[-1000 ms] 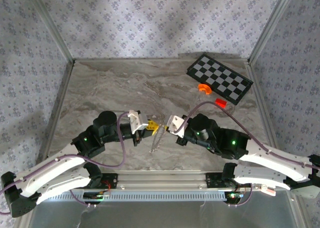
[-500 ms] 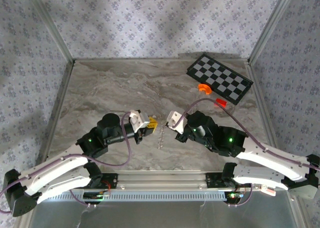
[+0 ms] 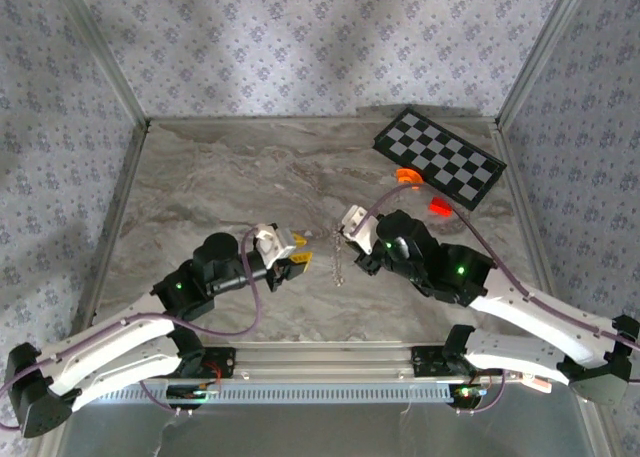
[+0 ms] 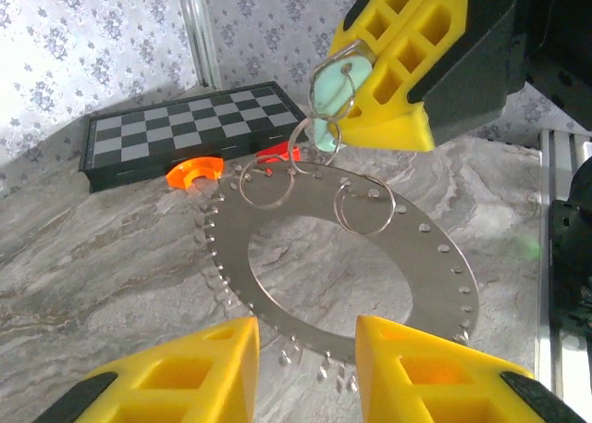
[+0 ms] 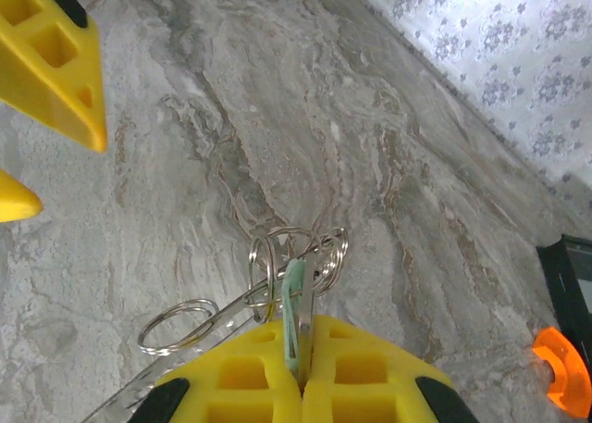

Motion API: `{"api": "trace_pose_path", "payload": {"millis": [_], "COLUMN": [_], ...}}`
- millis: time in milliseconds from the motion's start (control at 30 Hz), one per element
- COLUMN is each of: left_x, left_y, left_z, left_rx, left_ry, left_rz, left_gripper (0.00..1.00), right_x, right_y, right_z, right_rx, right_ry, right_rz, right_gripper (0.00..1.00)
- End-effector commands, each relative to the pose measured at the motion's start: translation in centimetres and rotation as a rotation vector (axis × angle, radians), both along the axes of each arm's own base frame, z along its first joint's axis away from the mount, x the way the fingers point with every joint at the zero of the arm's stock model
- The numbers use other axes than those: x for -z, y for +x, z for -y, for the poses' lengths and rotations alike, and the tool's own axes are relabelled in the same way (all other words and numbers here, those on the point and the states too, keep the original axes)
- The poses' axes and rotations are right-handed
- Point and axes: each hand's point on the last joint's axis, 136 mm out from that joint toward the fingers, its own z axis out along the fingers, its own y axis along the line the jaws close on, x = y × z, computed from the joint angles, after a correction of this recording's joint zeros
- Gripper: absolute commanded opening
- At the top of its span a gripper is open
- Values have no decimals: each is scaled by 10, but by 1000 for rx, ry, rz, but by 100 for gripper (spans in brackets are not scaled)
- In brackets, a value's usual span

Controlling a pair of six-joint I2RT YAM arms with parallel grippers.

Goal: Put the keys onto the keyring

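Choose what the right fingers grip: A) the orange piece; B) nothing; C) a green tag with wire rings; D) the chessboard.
C: the right fingers are shut on the green tag, with wire rings clustered at it.

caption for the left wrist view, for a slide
Right fingers pinch a green tab with wire rings and a perforated metal disc beyond open left fingers
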Motion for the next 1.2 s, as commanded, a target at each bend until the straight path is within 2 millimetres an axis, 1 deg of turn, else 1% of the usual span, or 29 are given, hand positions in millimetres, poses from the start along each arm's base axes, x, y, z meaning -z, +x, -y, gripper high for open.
{"api": "trace_pose_path", "payload": {"millis": [0,133,233,433,533,567,600,633,733,767,933,1167], "left_x": [-10,-10,-13,-13,-11,-11,-10,-9,-6,-6,-2,1], "left_y": [3,1,-1,-7,-8,-9,-9,-9,-9,-8,-2,4], "left_z": [-6,-9,-11,-14,-17,-17,-18,-18,-20,-21,-26,-30], "left_rx": [-29,-37,-37,-25,-30,-30,-31,-31,-37,-44,-94,-140], "left_ry": [-33,-35,-58,-92,-101,-102,-101,-99,-91,-91,-89,-91], "left_rz": [18,11,-4,-29,-28,-27,-26,-26,-27,-27,-45,-68], "left_gripper": [33,35,38,55,69,73,76,77,78,80,99,100], "right_x": [-12,-4,2,7,11,10,4,3,3,4,6,5], "right_y": [4,13,20,25,31,34,37,40,48,50,62,78], "right_z": [-1,3,9,8,6,6,5,5,4,4,0,-13], "right_rx": [24,74,105,113,125,132,137,142,156,160,187,188], "right_ry": [27,-9,-26,-46,-63,-67,-62,-63,-68,-71,-91,-79], "right_rz": [-31,-81,-126,-172,-191,-194,-190,-191,-202,-209,-214,-225], "right_gripper": [0,0,0,0,0,0,0,0,0,0,0,0]}}
